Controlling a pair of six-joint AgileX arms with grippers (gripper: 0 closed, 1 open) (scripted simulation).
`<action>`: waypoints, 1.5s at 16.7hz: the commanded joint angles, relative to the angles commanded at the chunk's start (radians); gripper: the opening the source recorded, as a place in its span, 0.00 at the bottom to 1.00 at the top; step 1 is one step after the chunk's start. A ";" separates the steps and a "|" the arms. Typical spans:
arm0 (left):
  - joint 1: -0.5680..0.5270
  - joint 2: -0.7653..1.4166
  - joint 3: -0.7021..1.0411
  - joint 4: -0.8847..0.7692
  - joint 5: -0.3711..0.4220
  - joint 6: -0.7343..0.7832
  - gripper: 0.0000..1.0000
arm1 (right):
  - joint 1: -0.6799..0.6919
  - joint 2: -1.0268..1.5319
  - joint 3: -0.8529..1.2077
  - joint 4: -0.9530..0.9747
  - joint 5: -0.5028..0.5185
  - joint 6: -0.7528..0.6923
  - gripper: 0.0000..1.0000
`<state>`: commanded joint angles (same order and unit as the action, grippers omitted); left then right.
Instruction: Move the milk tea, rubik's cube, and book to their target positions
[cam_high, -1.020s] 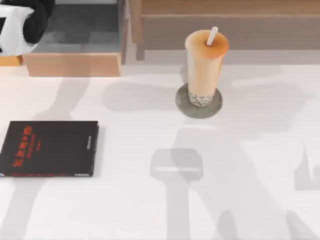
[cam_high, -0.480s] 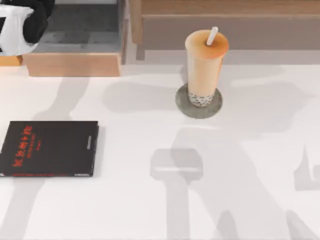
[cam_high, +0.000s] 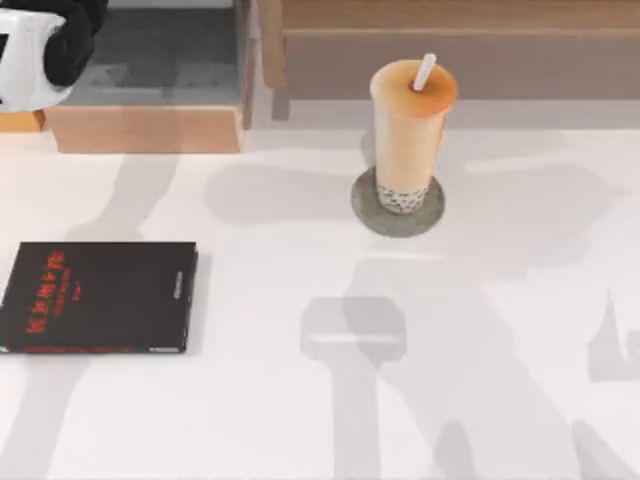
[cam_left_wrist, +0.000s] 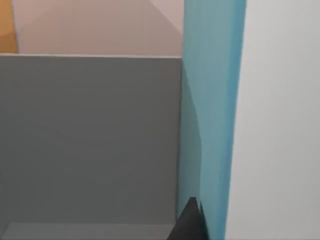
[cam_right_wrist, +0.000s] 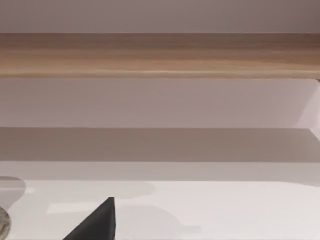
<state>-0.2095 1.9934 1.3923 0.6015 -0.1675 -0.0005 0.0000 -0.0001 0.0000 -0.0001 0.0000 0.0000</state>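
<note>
So, quick rundown:
Left fingers: a dark fingertip (cam_left_wrist: 190, 222) sits right against the teal book (cam_left_wrist: 212, 120); can't tell if they're clamped on it.
Left arm: up at the table's far left corner (cam_high: 40, 50), over the wooden tray (cam_high: 145, 128).
Right fingers: one dark tip (cam_right_wrist: 97, 222) over the white table (cam_high: 300, 420); open or closed, can't tell.
Milk tea: the cup (cam_high: 410, 130) stands upright on the grey stone disc (cam_high: 368, 212).
Black book: the one with red lettering (cam_high: 95, 297) lies flat at the table's left.

One milk tea (cam_high: 408, 130), one grey disc (cam_high: 370, 208), two books (cam_high: 97, 297) (cam_left_wrist: 212, 120)
</note>
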 joint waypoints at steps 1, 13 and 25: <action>-0.001 -0.013 -0.007 -0.005 -0.001 0.000 0.00 | 0.000 0.000 0.000 0.000 0.000 0.000 1.00; -0.017 -0.195 -0.137 0.013 -0.009 0.208 0.00 | 0.000 0.000 0.000 0.000 0.000 0.000 1.00; -0.053 -0.637 -0.881 0.157 -0.055 1.073 0.00 | 0.000 0.000 0.000 0.000 0.000 0.000 1.00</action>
<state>-0.2624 1.3562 0.5117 0.7587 -0.2221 1.0723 0.0000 -0.0001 0.0000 -0.0001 0.0000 0.0000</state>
